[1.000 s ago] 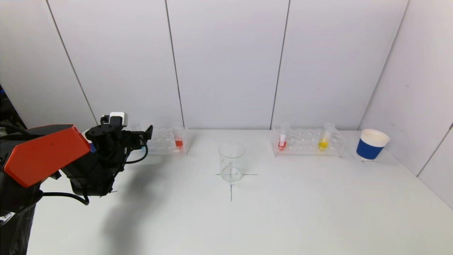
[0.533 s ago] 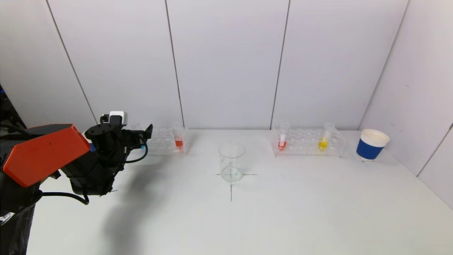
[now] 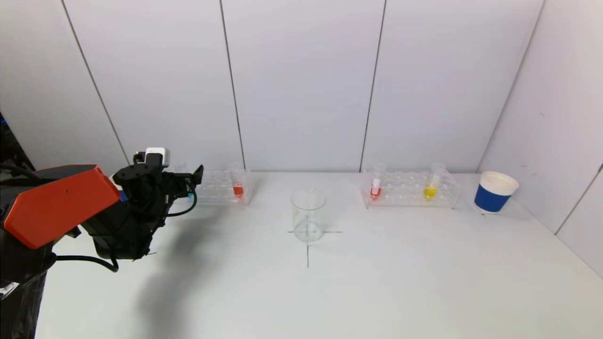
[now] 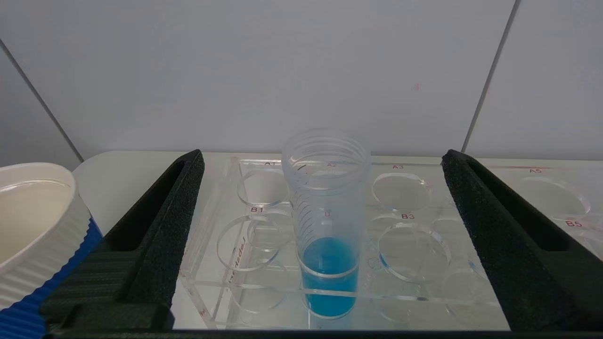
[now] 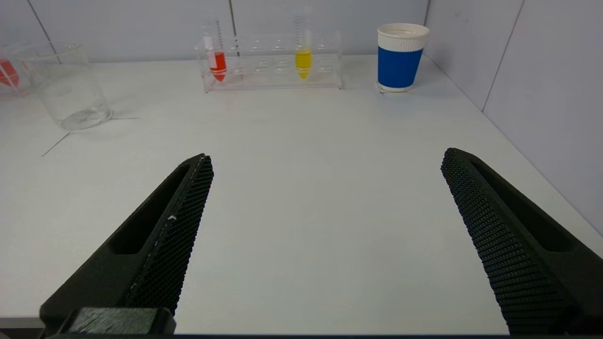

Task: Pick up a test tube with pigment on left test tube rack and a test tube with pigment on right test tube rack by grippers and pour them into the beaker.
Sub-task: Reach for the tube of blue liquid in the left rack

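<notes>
The white table [image 3: 377, 282] looks the same as a second ago; nothing on it has moved. The left gripper [image 4: 325, 235] has stayed in its spot at the left test tube rack [image 4: 264, 235], jaws wide open. The test tube with blue pigment [image 4: 327, 226] stands upright between them, touching neither. The right gripper [image 5: 325, 235] is open too, holding nothing. Far ahead of its jaws are the right test tube rack [image 5: 273, 61], the glass beaker [image 5: 66, 84] and a blue paper cup [image 5: 400, 56].
</notes>
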Available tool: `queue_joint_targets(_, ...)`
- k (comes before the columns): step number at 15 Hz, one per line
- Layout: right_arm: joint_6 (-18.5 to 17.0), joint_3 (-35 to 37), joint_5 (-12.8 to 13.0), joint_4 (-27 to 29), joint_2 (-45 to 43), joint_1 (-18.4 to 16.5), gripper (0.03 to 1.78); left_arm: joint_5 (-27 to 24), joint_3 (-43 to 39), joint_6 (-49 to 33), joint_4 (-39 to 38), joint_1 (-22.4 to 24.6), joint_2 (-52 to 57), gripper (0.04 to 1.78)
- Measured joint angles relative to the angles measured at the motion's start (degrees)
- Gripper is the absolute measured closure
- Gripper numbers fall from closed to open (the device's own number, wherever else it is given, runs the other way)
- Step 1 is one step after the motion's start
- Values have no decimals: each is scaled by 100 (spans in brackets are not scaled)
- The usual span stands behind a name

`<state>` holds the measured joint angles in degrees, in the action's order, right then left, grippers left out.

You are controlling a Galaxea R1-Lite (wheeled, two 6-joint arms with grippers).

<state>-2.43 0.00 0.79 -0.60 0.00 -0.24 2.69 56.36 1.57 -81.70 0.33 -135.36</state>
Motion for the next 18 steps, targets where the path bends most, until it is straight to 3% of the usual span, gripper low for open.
queue_joint_targets(7,0,0,-2,0,0,0,5,0,-2,0,0,0,0,6)
queue_joint_targets(9,-2,0,0,2,0,0,5,0,-2,0,1,-2,0,16)
queue_joint_targets(12,0,0,0,0,0,0,5,0,-2,0,0,-6,-2,48)
queue_joint_targets(16,0,0,0,0,0,0,5,-6,-10,10,-5,-9,-2,121)
queue_joint_targets(18,0,0,-2,0,0,0,5,-6,-11,5,-7,-12,-2,137)
